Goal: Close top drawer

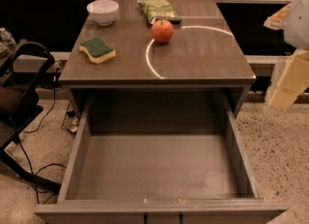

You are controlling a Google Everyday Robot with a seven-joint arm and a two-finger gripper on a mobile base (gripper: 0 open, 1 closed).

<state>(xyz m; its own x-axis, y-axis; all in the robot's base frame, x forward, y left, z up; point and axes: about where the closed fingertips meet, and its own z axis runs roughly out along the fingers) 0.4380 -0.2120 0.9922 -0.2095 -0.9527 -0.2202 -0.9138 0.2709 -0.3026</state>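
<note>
The top drawer (159, 170) is pulled far out of the grey cabinet (159, 80) toward the camera. It is a wide, deep grey box and its inside is empty. Its front panel (96, 212) runs along the bottom edge of the view, and the handle is cut off there. My gripper (288, 84) shows as a pale cream shape at the right edge of the view. It hangs in the air beside the cabinet's right side, above the floor, and touches neither the drawer nor the cabinet.
On the cabinet top stand a white bowl (103, 11), a green snack bag (157, 10), a red apple (162, 31) and a green-and-yellow sponge (97, 49). A black chair (19, 97) and cables (41, 170) are on the left. A speckled floor (280, 155) lies to the right.
</note>
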